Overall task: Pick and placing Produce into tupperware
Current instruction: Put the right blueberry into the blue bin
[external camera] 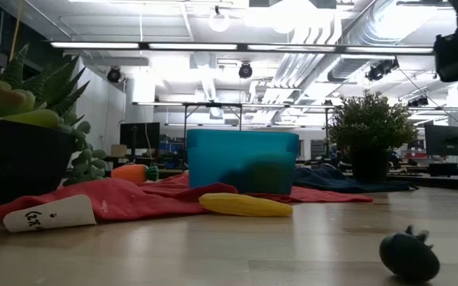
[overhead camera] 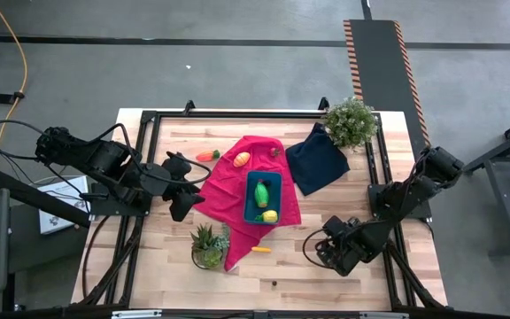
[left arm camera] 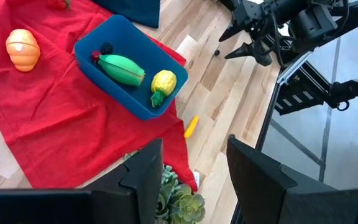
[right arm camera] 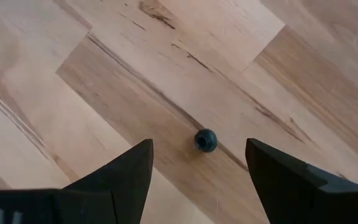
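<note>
The teal tupperware point(overhead camera: 263, 182) stands on a red cloth point(overhead camera: 230, 188) and holds a green piece point(left arm camera: 123, 68), a yellow piece point(left arm camera: 163, 82) and a small dark one point(left arm camera: 106, 48). An orange piece point(overhead camera: 242, 159) lies on the cloth. A carrot-like piece point(overhead camera: 206, 155) and a small yellow piece point(overhead camera: 260, 249) lie on the bare wood. A small dark round piece point(right arm camera: 205, 140) lies on the wood near the table's front. My right gripper point(right arm camera: 199, 149) hangs open off to the right of it, clear of it. Left of the cloth, my left gripper point(overhead camera: 182, 190) is raised, open and holding nothing.
A succulent pot point(overhead camera: 208, 245) stands at the cloth's near corner, close to the small yellow piece. A leafy potted plant point(overhead camera: 351, 122) and a navy cloth point(overhead camera: 317, 158) are at the far right. Black frame rails point(overhead camera: 140, 177) run along the table's sides.
</note>
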`<state>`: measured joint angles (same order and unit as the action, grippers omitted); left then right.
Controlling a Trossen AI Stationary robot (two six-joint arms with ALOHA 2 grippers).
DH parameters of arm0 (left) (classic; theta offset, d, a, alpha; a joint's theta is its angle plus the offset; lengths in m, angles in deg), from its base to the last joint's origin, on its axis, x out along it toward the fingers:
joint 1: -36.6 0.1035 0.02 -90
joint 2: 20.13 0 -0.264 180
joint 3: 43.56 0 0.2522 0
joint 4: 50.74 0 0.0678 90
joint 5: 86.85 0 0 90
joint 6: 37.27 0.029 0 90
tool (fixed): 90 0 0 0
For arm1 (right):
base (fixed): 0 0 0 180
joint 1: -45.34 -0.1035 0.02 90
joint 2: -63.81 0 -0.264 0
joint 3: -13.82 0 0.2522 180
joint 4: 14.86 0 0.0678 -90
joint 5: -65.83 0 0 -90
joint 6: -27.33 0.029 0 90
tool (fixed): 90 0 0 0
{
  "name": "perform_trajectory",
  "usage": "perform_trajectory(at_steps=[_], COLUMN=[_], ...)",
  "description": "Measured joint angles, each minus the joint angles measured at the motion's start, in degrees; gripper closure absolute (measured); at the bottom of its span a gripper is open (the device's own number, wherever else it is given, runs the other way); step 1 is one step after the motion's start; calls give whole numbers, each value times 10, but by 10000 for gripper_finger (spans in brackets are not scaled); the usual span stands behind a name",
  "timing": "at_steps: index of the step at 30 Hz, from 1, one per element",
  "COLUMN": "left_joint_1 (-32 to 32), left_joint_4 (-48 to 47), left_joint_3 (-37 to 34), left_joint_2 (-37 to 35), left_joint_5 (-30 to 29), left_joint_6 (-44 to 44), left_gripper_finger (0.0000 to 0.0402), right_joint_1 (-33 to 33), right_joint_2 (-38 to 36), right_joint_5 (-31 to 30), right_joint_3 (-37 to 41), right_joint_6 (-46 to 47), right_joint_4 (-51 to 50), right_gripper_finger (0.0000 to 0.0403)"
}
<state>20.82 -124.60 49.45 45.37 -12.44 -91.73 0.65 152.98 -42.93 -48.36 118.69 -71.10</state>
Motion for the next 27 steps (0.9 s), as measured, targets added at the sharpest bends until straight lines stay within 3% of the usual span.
perform_trajectory(at_steps=[27], left_joint_1=[0], left_joint_4=[0], left_joint_3=[0], left_joint_2=[0], left_joint_5=[11], left_joint_6=[-4], left_gripper_finger=[236], right_joint_1=[19], right_joint_2=[9], right_joint_5=[28], right_joint_3=[5], right_joint_6=[-47], right_joint_4=[9], right_gripper_finger=[156])
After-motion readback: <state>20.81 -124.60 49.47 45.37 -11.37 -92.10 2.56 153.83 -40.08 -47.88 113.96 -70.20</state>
